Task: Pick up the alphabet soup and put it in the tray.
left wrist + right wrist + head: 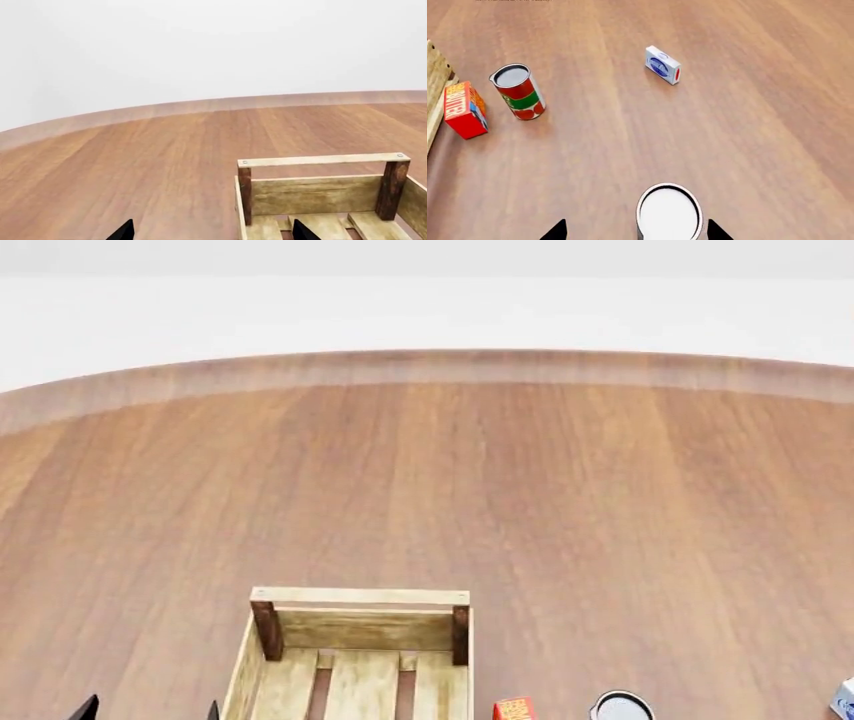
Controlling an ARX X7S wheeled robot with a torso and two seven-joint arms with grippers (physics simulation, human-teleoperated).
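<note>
Alphabet soup stands upright, long axis vertical, white top up

Soup can btwn open gripper tips, red-green can beyond

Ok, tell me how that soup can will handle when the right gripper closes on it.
The soup can looks rigid, so it probably won't crush. Its round wall may slip between the right gripper fingers. It stands upright now; knocked over, it would likely roll on the table.
</note>
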